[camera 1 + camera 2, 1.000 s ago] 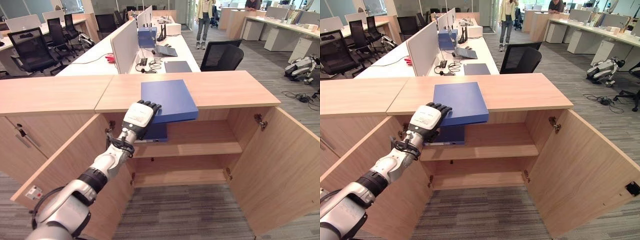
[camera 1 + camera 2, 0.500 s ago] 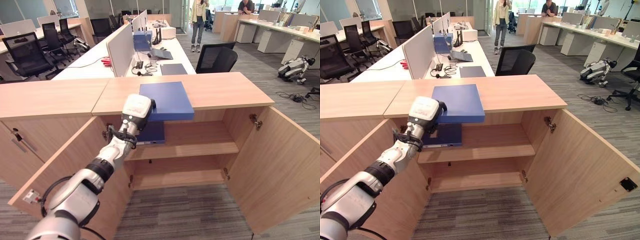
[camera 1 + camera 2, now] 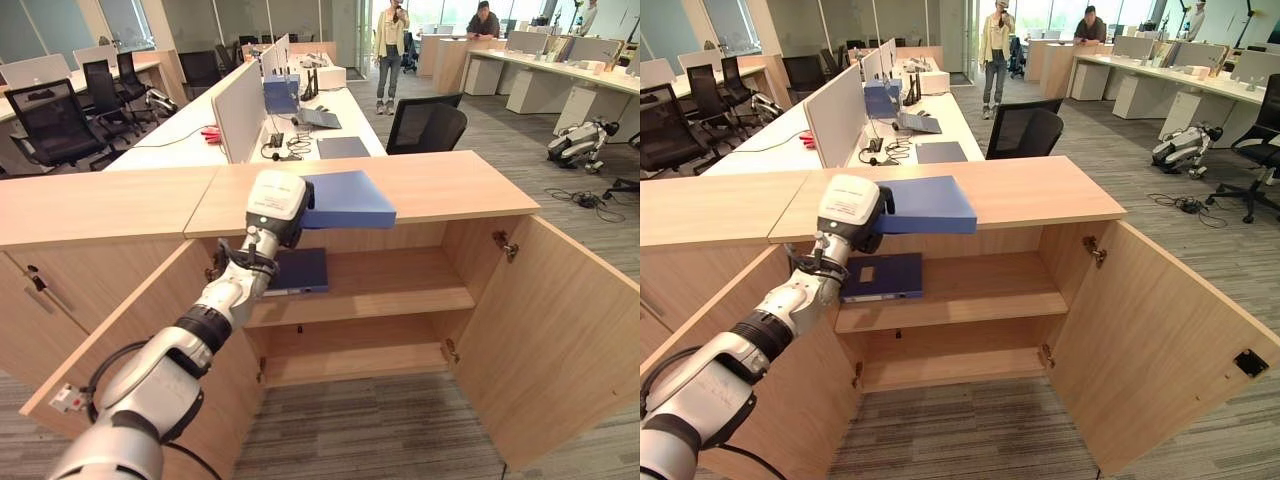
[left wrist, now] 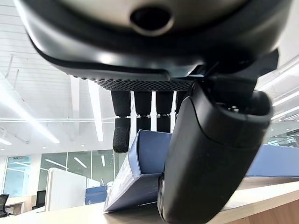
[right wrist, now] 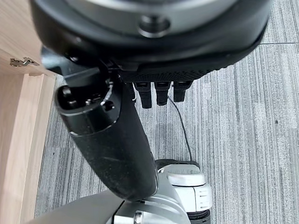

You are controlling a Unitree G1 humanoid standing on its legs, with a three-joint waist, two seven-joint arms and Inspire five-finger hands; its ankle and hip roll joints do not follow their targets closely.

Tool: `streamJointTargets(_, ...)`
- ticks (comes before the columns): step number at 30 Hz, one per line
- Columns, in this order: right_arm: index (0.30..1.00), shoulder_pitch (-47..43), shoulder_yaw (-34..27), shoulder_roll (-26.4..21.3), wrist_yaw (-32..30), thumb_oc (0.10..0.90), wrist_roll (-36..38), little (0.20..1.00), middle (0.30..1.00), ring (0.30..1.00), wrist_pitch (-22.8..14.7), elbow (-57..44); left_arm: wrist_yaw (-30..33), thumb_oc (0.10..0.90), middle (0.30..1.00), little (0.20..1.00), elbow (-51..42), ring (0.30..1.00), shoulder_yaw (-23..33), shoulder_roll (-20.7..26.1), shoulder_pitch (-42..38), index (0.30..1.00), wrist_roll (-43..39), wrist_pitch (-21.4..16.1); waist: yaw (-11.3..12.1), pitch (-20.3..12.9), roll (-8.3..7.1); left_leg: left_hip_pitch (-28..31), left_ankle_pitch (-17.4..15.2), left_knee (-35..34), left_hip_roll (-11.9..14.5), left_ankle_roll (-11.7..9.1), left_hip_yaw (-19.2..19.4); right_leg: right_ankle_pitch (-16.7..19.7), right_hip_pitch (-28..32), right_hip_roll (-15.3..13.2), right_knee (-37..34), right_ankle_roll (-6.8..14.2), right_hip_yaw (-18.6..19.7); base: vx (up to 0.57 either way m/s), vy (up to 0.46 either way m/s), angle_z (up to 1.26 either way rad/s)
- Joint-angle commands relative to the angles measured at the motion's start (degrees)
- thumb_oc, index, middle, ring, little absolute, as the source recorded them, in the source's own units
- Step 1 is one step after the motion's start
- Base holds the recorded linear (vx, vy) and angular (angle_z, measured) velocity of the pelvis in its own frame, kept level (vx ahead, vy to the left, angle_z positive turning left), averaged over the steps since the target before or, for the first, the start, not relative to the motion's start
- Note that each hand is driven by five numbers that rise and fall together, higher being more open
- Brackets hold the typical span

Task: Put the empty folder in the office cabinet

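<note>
Open light-wood office cabinet (image 3: 520,330), flat blue folder (image 3: 345,197) lying on its top.
The left hand (image 3: 277,208) grips the folder's near-left corner — thumb under, fingers (image 4: 121,126) curled over the edge; a second blue folder (image 3: 883,276) lies on the upper shelf below — the right hand (image 5: 117,140) hangs above carpet, fingers relaxed.

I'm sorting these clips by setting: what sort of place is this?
An open-plan office, most likely: rows of desks with partition screens, black office chairs, a laptop, and a wooden cabinet with open doors where the left hand grips a blue folder.
</note>
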Motion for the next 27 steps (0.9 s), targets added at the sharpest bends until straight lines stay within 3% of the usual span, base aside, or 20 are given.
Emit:
streamJointTargets(1, 0.900, -1.3, 0.3, -1.4, -1.1, 0.800, 0.3, 0.900, 0.900, 0.900, -0.2, 2.0, 1.3, 0.400, 0.300, 0.300, 0.4, 0.300, 3.0, -1.1, -9.0, 0.300, -1.5, -1.8, -0.4, -0.9, -1.62, 5.6, -10.1, -0.1, 0.1, -1.7, -1.4, 5.2, 1.3, -2.6, -6.2, 4.3, -0.8, 0.00, 0.000, 0.00)
streamJointTargets(8, 0.900, -1.0, -1.8, -1.6, -1.4, 0.800, 0.5, 0.900, 0.900, 0.900, 0.1, 2.1, -3.8, 0.400, 0.300, 0.300, -17.5, 0.300, 6.2, -0.5, -4.7, 0.300, -6.4, -7.1, 0.2, -0.6, -1.59, 5.1, -9.6, -0.1, 0.1, -1.8, -2.2, 5.6, 1.1, -2.8, -6.4, 4.1, -1.4, 0.00, 0.000, 0.00)
streamJointTargets(10, 0.900, -1.1, -3.2, -1.7, -1.0, 0.800, 0.5, 0.900, 0.900, 0.900, 0.4, 2.3, -8.0, 0.400, 0.300, 0.300, -28.1, 0.300, 7.3, 0.9, -0.7, 0.300, -10.4, -11.2, 0.7, -0.3, -1.57, 5.0, -9.6, -0.1, 0.0, -1.7, -2.6, 5.7, 1.0, -2.8, -6.5, 4.0, -1.7, 0.02, 0.004, 0.07)
streamJointTargets(11, 0.900, -1.0, -4.2, -1.5, -0.5, 0.800, 0.4, 0.900, 0.900, 0.900, 0.8, 2.5, -13.8, 0.400, 0.300, 0.300, -37.7, 0.300, 8.6, 2.9, 4.7, 0.300, -17.3, -14.9, 1.2, -0.1, -1.42, 5.0, -9.6, -0.1, 0.0, -1.7, -2.7, 5.8, 1.1, -2.9, -6.6, 4.0, -2.0, 0.03, 0.010, 0.06)
streamJointTargets(13, 0.900, -1.0, -4.7, -1.6, 0.6, 0.800, 0.1, 0.900, 0.900, 0.900, 1.1, 2.6, -20.5, 0.400, 0.300, 0.300, -45.5, 0.300, 9.9, 4.2, 9.9, 0.300, -31.2, -17.7, 1.6, 0.1, -1.29, 5.1, -9.6, -0.1, 0.0, -1.7, -2.7, 5.8, 1.2, -3.0, -6.7, 4.0, -2.2, 0.02, 0.001, 0.09)
streamJointTargets(14, 0.900, -1.2, -4.5, -1.6, 2.0, 0.800, -0.7, 0.900, 0.900, 0.900, 1.4, 2.5, -28.8, 0.400, 0.300, 0.300, -49.8, 0.300, 11.4, 4.9, 15.2, 0.300, -53.0, -18.5, 1.9, 0.4, -1.03, 5.2, -9.6, -0.1, 0.2, -1.8, -2.8, 5.9, 1.2, -3.1, -6.7, 4.1, -2.5, 0.01, -0.007, 0.15)
streamJointTargets(15, 0.900, -1.2, -4.5, -1.6, 2.0, 0.800, -0.7, 0.900, 0.900, 0.900, 1.4, 2.5, -28.9, 0.400, 0.300, 0.300, -49.9, 0.300, 11.6, 5.0, 15.4, 0.300, -53.1, -18.4, 1.8, 0.4, -1.02, 5.2, -9.7, -0.1, 0.2, -1.8, -2.8, 5.9, 1.2, -3.0, -6.7, 4.1, -2.5, 0.00, -0.014, 0.13)
streamJointTargets(16, 0.900, -1.6, -4.3, -1.2, 3.9, 0.800, -1.2, 0.900, 0.900, 0.900, 1.7, 2.4, -34.1, 0.400, 0.300, 0.300, -53.4, 0.300, 12.4, 6.7, 19.0, 0.300, -66.3, -18.1, 2.2, 0.7, -0.94, 5.1, -9.7, -0.1, 0.2, -2.0, -2.8, 5.9, 1.3, -3.1, -6.8, 4.1, -2.6, 0.02, -0.015, 0.08)
streamJointTargets(17, 0.900, -1.9, -4.3, -1.0, 4.7, 0.800, -1.4, 0.900, 0.900, 0.900, 1.7, 2.4, -36.1, 0.400, 0.300, 0.300, -54.5, 0.300, 12.3, 7.7, 20.6, 0.300, -70.6, -17.5, 2.4, 0.9, -0.93, 5.4, -10.1, -0.1, 0.2, -2.0, -3.1, 5.6, 1.6, -3.1, -6.8, 4.1, -2.7, 0.00, 0.000, 0.00)
streamJointTargets(23, 0.900, -3.1, -4.1, -0.5, 6.2, 0.800, -1.5, 0.900, 0.900, 0.900, 1.4, 1.8, -38.2, 0.400, 0.300, 0.300, -55.4, 0.300, 15.9, 11.0, 28.6, 0.300, -75.4, -14.9, 3.4, 1.5, -1.07, 5.4, -10.1, -0.1, 0.3, -2.2, -3.5, 5.6, 1.8, -3.0, -7.0, 4.1, -3.0, 0.00, 0.000, 0.00)
streamJointTargets(27, 0.900, -4.5, -3.9, -0.6, 5.9, 0.800, 1.2, 0.900, 0.900, 0.900, 0.0, -1.9, -35.4, 0.400, 0.300, 0.300, -53.4, 0.300, 20.1, 9.9, 35.6, 0.300, -71.9, -14.1, 4.1, 1.7, -1.39, 5.3, -9.9, -0.1, 0.4, -2.2, -3.7, 5.5, 1.8, -2.9, -7.1, 3.9, -3.2, 0.00, -0.017, 0.03)
